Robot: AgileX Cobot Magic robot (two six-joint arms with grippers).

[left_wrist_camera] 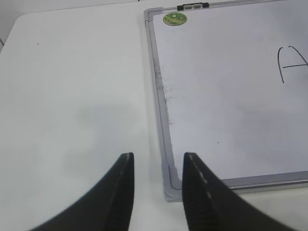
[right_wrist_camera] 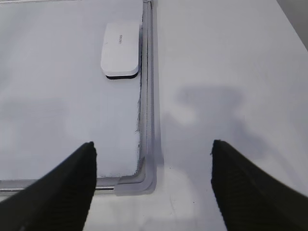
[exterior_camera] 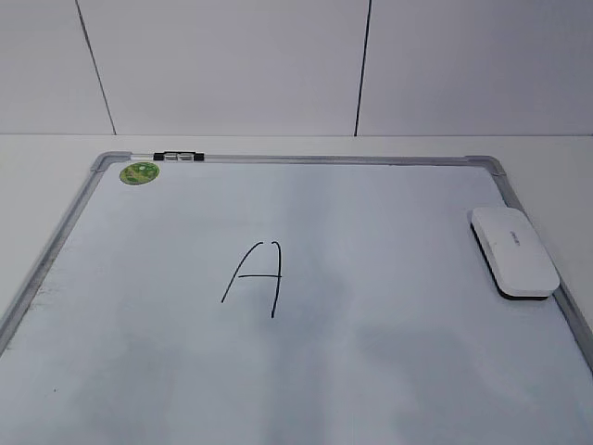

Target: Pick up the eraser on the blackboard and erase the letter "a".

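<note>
eraser (exterior_camera: 514,250) on blackboard (exterior_camera: 389,371) (right edge), sticker (exterior_camera: 140,171) far-left corner

So the right gripper (right_wrist_camera: 153,180) hangs wide open over the board's (right_wrist_camera: 57,96) near corner, and the eraser (right_wrist_camera: 121,49) sits up ahead right against the frame (right_wrist_camera: 149,96).

Lighting is even, diffuse and fairly bright in all three views; no hard glare is seen. Faint grey smudges are visible across the board (exterior_camera: 389,278), darker toward the table's near edge. In the right wrist view a soft shadow is cast on the table (right_wrist_camera: 216,110) beside the board's right frame. The fingers (left_wrist_camera: 120,192) are rendered soft and out of focus in both wrist views. The exterior view is slightly grainy.
</note>
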